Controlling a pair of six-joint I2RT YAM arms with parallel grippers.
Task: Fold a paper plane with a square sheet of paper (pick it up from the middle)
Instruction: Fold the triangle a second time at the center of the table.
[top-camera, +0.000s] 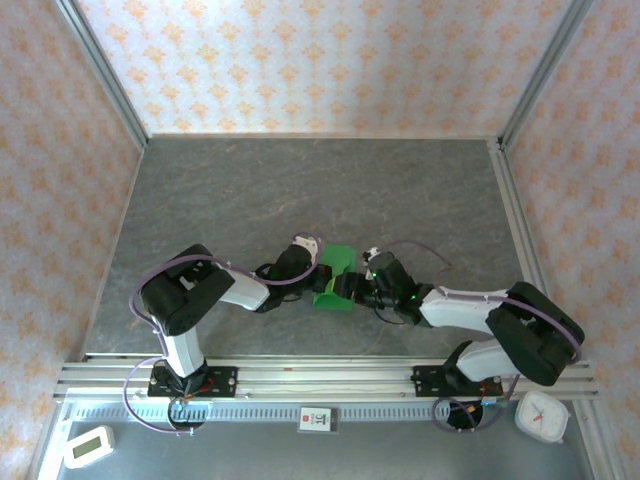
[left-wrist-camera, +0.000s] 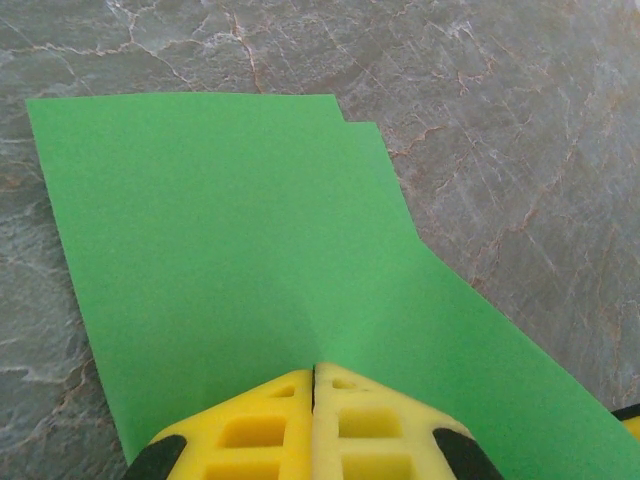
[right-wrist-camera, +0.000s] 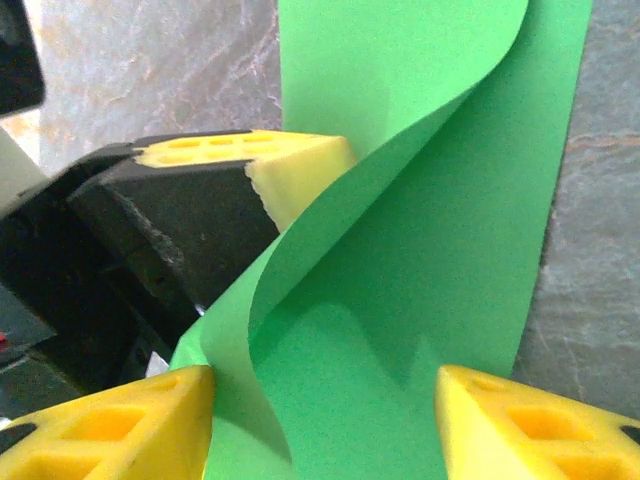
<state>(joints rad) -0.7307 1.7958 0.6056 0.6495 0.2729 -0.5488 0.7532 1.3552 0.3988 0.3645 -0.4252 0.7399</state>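
Plainly, one paper (top-camera: 338, 275) sits on the desk (top-camera: 300, 180), just near of its middle, between two claws. It is thin, smooth and bright green, and is no longer a flat square. From the left wrist it lies flat on the grey veined stone-look surface, with a stepped far edge where two layers sit slightly offset and a slanted right edge. From the right wrist one flap (right-wrist-camera: 400, 150) lifts off the sheet in a soft curl.

The left claw (top-camera: 318, 264) is resting on top of the paper, its two yellow ribbed fingers (left-wrist-camera: 250, 430) pressed together with no gap.

The right claw (top-camera: 352, 288) stands parted, its two yellow fingers (right-wrist-camera: 120, 430) well apart with paper lying between them. Whether either finger touches the sheet is unclear.
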